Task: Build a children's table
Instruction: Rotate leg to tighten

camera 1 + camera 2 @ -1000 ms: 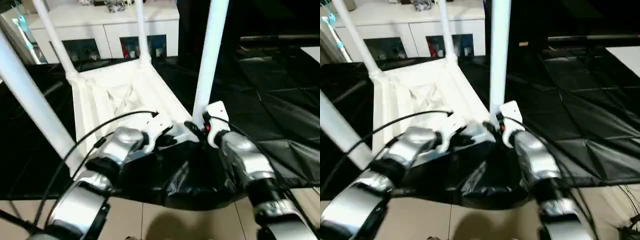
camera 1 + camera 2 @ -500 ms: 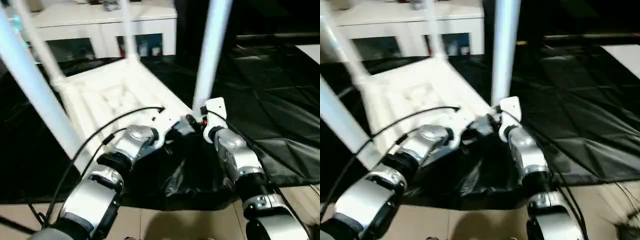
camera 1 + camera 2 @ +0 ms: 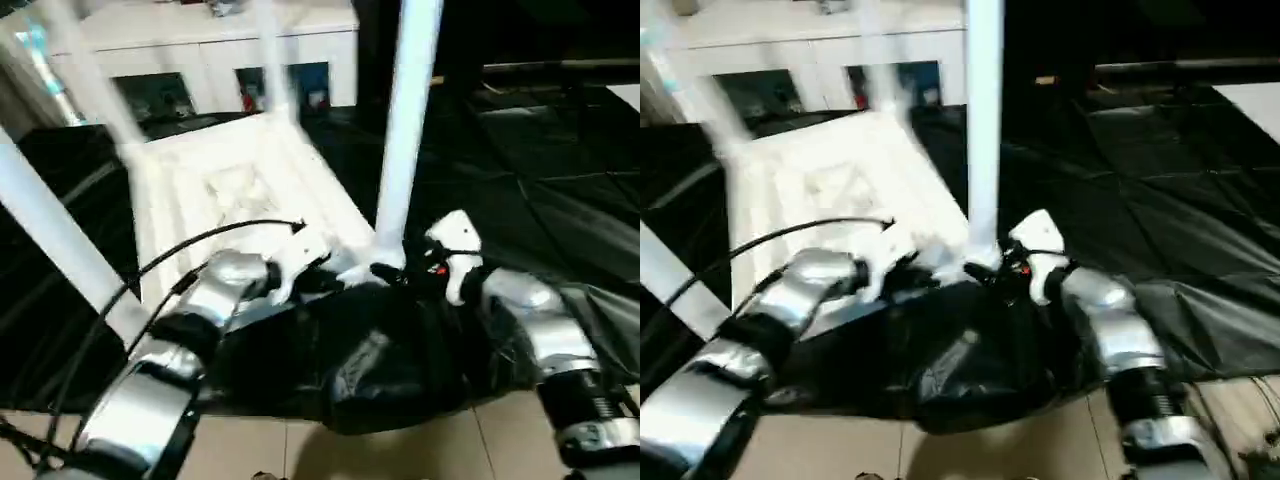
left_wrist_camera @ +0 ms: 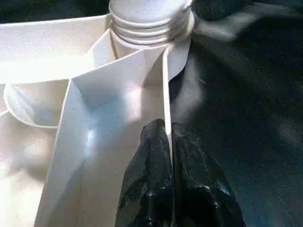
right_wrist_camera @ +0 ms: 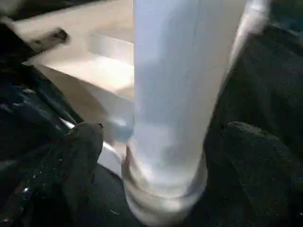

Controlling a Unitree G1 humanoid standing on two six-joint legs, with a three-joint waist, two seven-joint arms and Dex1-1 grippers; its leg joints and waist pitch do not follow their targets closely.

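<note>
The children's table lies upside down on the black-covered work table, its white underside [image 3: 230, 190] facing up with legs standing in the corner sockets. My left gripper [image 4: 168, 137] is shut on the top's raised rim [image 4: 163, 85], right beside the near right corner socket. The near right leg [image 3: 400, 130] rises from that socket. My right gripper [image 5: 168, 156] stands open around this leg's base, one finger [image 5: 80, 156] on each side and apart from the tube. Another leg [image 3: 60, 240] slants up at the near left, and two far legs [image 3: 272, 60] are blurred.
A white cabinet [image 3: 200, 50] with glass doors stands behind the work table. The black cover [image 3: 520, 160] spreads to the right and hangs crumpled over the near edge [image 3: 380, 380]. Tiled floor [image 3: 400, 450] lies below that edge.
My right gripper has opened off the near right leg's base and its wrist has drawn back slightly. The left gripper stays shut on the rim. The camera has shifted.
</note>
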